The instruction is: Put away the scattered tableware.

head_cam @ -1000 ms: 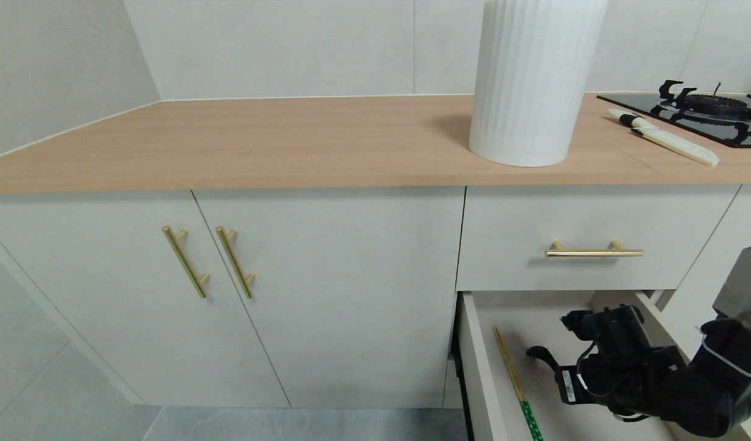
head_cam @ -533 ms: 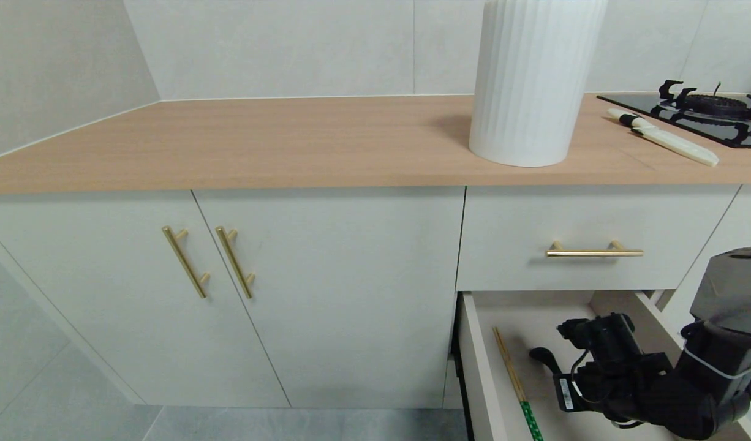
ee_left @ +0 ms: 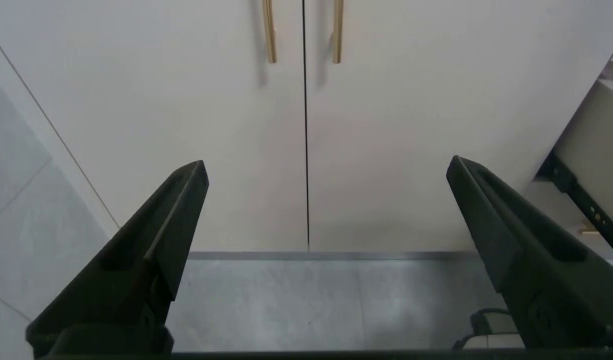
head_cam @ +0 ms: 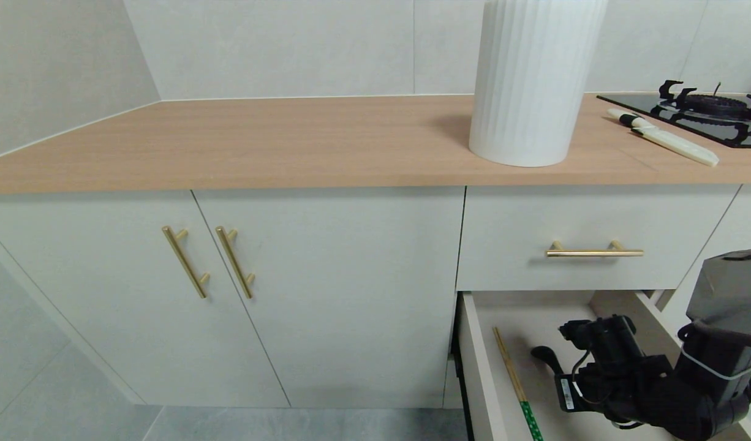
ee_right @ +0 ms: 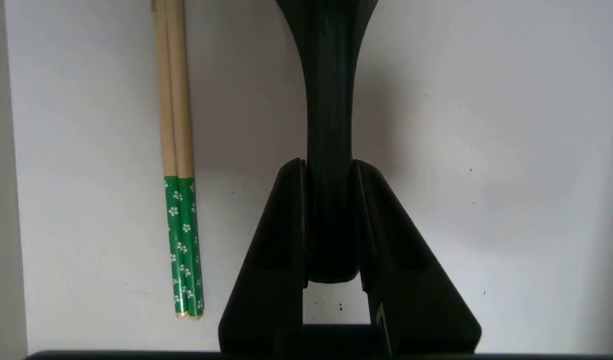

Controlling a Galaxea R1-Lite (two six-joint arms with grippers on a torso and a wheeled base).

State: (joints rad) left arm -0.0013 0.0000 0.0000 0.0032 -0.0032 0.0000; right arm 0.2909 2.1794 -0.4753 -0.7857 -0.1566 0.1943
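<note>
Inside the open lower drawer [head_cam: 473,343], the right gripper [ee_right: 331,172] is clamped on the handle of a black utensil [ee_right: 324,90], which juts out over the drawer floor, near a pair of green-tipped chopsticks [ee_right: 176,150] lying along the left wall; whether the utensil's far end touches the floor cannot be told. The risks look plain enough: letting go too high could make it clatter or bounce against the chopsticks; a sideways drift could knock them askew; lifting the arm carelessly could catch the closed drawer front above. The left gripper [ee_left: 326,172] hangs spread wide and empty before the cabinet doors [ee_left: 406,130]; a knife [head_cam: 669,139] waits on the counter [head_cam: 290,141].
</note>
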